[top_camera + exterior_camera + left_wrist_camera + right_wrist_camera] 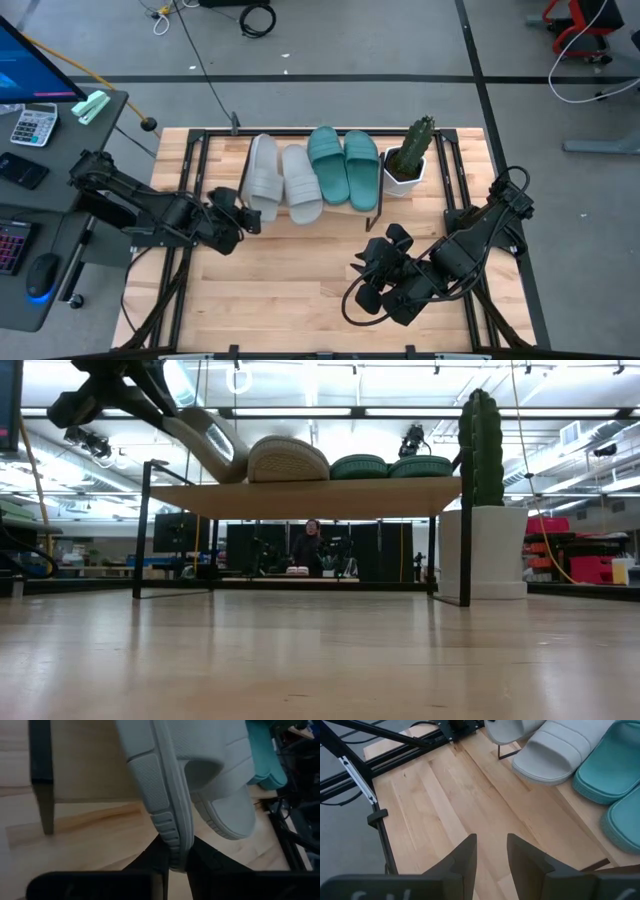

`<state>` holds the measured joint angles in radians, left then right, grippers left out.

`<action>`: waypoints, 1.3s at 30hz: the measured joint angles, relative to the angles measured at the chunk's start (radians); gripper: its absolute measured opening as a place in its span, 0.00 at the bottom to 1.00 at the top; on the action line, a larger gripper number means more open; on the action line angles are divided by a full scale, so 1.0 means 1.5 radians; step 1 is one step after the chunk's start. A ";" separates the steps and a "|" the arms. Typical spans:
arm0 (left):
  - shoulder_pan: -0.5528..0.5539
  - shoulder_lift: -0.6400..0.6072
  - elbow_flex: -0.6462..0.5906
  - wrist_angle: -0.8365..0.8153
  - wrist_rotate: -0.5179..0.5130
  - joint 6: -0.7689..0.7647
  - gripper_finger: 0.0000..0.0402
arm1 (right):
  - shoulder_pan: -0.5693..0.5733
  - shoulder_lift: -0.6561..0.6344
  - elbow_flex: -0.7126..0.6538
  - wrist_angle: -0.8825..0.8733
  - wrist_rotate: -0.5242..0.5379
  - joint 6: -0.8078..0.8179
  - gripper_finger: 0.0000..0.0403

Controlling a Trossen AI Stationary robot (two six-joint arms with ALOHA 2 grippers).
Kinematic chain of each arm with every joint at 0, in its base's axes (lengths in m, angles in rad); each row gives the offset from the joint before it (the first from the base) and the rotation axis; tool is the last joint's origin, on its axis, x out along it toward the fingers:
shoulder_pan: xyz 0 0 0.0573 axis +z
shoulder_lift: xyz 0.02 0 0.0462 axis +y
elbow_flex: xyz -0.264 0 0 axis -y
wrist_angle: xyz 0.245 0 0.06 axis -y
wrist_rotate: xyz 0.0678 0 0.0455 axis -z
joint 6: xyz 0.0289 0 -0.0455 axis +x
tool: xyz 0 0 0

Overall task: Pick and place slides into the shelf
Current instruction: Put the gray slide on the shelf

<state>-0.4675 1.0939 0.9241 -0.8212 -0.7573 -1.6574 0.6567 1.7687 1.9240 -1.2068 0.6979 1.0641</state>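
Note:
The shelf [320, 496] stands at the table's far side. On it lie a light grey slide [302, 183] and two teal slides [328, 165] [361, 168]. My left gripper [247, 212] is at the shelf's left near corner, shut on the second grey slide [262, 172], the leftmost one. In the low view this slide [205, 445] slants, its held end raised and its far end on the shelf top. My right gripper [372, 268] hovers open over the bare table near the right side, holding nothing. My left gripper pinches the grey slide's near end [175, 851] between its two fingers [154, 857], coming from the table's left side. The slide is turned partly onto its edge, so sole and strap show on either side. Its far end [232, 472] rests on the shelf.
A cactus in a white pot [408, 157] stands right of the shelf. Black frame rails [190, 190] run along the table's edges. Wide bare tabletop [445, 795] lies in front of the shelf. A desk with a keyboard, a mouse and a calculator [35, 125] is at the left. A person [312, 546] sits far behind.

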 joint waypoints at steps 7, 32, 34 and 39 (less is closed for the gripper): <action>0.000 0.000 0.000 -0.045 0.002 -0.047 0.20 | 0.000 0.000 0.000 0.000 0.000 -0.001 0.28; -0.007 -0.001 0.000 -0.089 0.085 -0.038 0.77 | 0.000 0.000 0.000 0.003 0.000 -0.009 0.28; -0.007 -0.001 0.000 -0.098 0.086 -0.039 0.77 | 0.000 0.000 0.000 0.003 -0.002 -0.009 0.28; -0.006 -0.019 0.000 -0.101 0.086 -0.044 0.77 | -0.004 0.000 0.000 0.002 -0.034 -0.030 0.29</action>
<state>-0.4770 1.0651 0.9245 -0.9725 -0.6291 -1.7228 0.6511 1.7687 1.9240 -1.2034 0.6469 1.0185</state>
